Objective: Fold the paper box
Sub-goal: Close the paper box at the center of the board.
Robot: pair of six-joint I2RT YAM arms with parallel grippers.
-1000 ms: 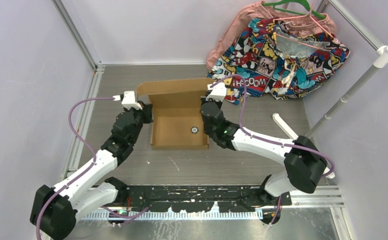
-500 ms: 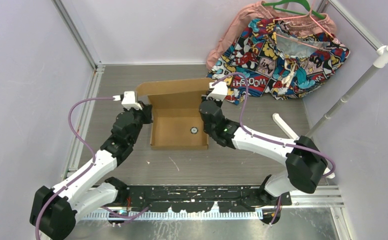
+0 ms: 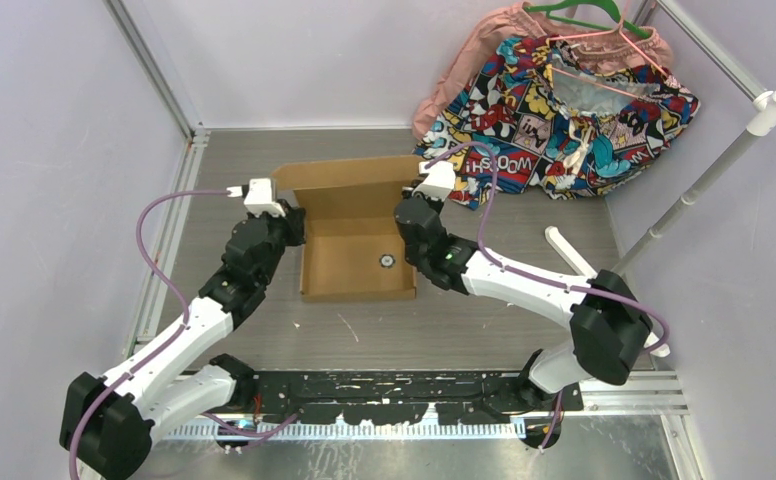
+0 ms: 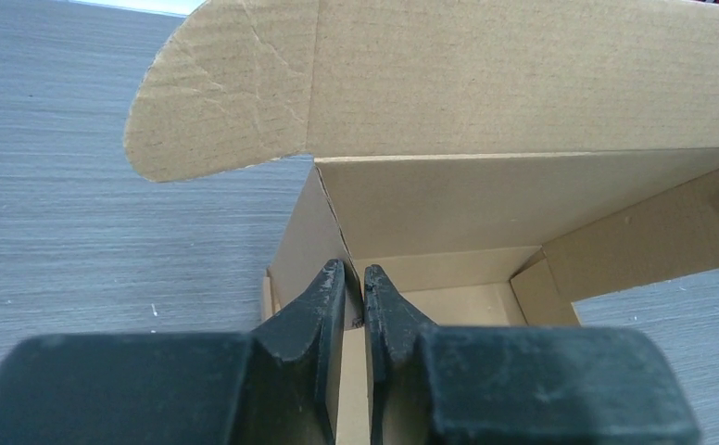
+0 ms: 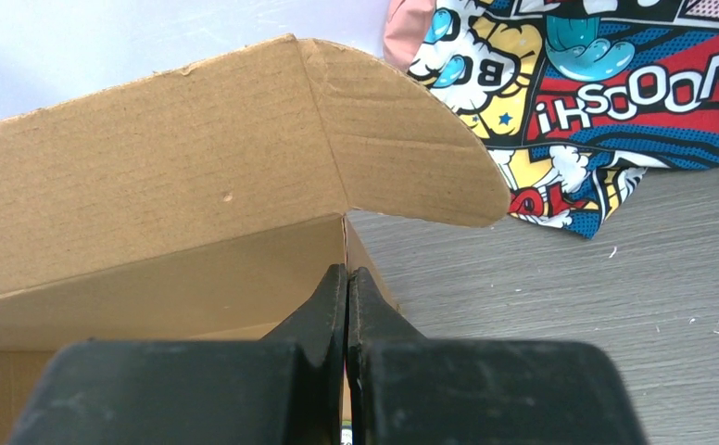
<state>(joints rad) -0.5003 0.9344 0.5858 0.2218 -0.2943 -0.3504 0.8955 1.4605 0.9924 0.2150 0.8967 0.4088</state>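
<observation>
As seen from overhead, starting at the arm bases on the near edge of the grey table [image 3: 364, 330]: both arms angled forward and inward, meeting the paper box [image 3: 349, 262] mid-table, one at each side wall.

Left gripper [image 4: 353, 271] astride the left wall close to the far-left corner, fingers drawn in to a thin slit and pinching the cardboard edge. Right gripper [image 5: 347, 274] placed likewise on the right wall by the far-right corner, fingers all but touching, nipping the wall between them.

Sits square to the table's near edge, open side up, near wall facing the arm bases. Reads close to square from above, a shade longer left to right, with that long axis running parallel to the hinge line. Shows a small dark round spot [image 3: 388, 261] on the floor near the right wall, too small to identify.

Along the far edge, the lid [image 3: 349, 172] raised off the back wall, inner face turned toward the arms. Rounded left ear flap [image 4: 217, 93] and right ear flap [image 5: 411, 158] jutting out past the side walls.

Beyond, in the far right corner: comic-print cloth [image 3: 564, 110] just beside the right ear flap, pink cloth [image 3: 454, 80] behind it, green hanger [image 3: 574, 12] on top. At the right side, a slanted white pole [image 3: 724, 165].
</observation>
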